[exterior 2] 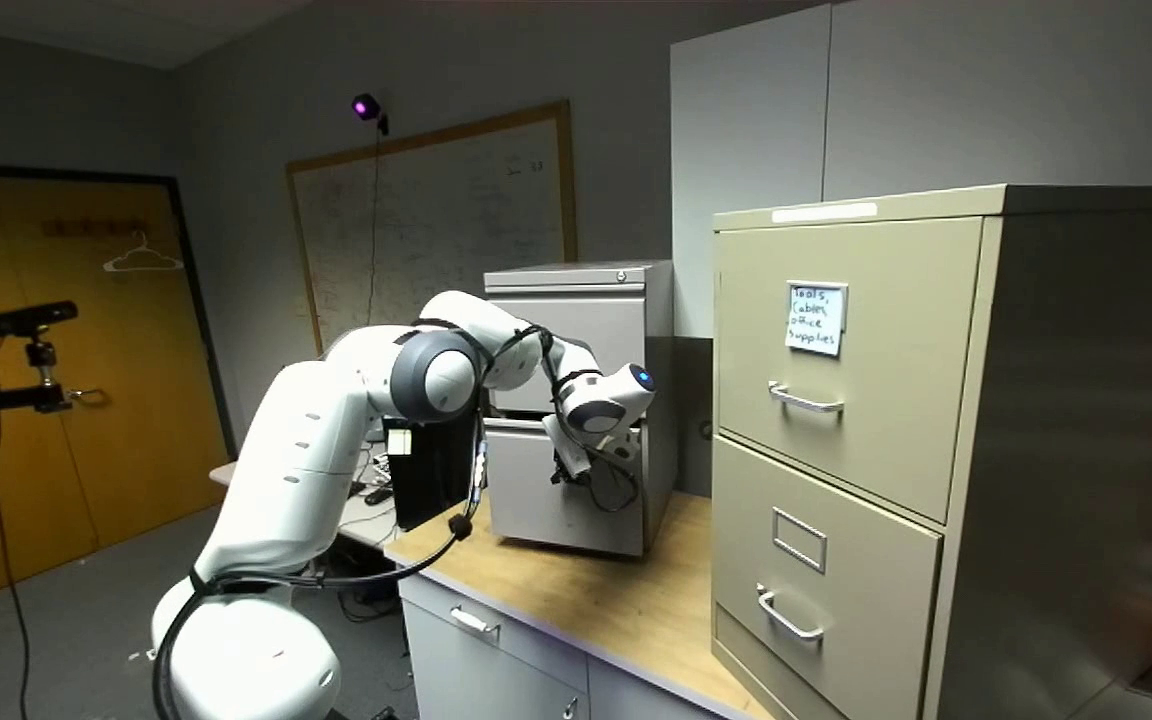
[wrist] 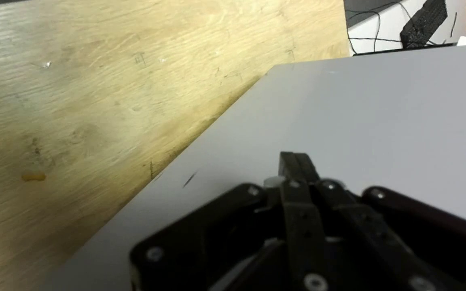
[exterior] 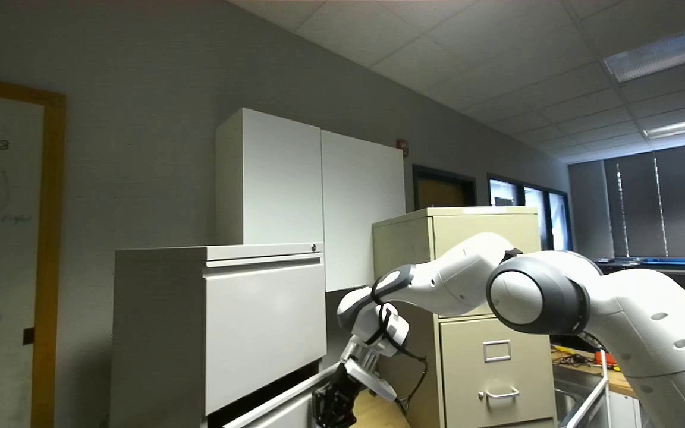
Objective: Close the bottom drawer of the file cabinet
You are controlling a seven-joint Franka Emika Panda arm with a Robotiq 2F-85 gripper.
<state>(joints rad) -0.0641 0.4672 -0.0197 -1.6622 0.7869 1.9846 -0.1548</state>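
Note:
The pale grey-white file cabinet (exterior: pixel 158 333) stands on a wooden counter; it also shows in an exterior view (exterior 2: pixel 660 400). Its bottom drawer (exterior: pixel 289 413) sticks out past the front above it, with a dark gap over its rim. The drawer's flat front also shows in an exterior view (exterior 2: pixel 526 495) and fills much of the wrist view (wrist: pixel 370 117). My gripper (exterior: pixel 332 404) is at the drawer's front, pointing toward it; it also shows in an exterior view (exterior 2: pixel 568 472). In the wrist view its fingertips (wrist: pixel 297 161) are together with nothing between them. I cannot tell whether they touch the front.
A beige cabinet (exterior 2: pixel 846 400) with handles stands on the same wooden counter (exterior 2: pixel 576 590), beside the file cabinet. White wall cupboards (exterior: pixel 283 178) hang behind. A desk with a keyboard (wrist: pixel 425 24) lies beyond the drawer. A loose cable (exterior: pixel 420 380) hangs from the wrist.

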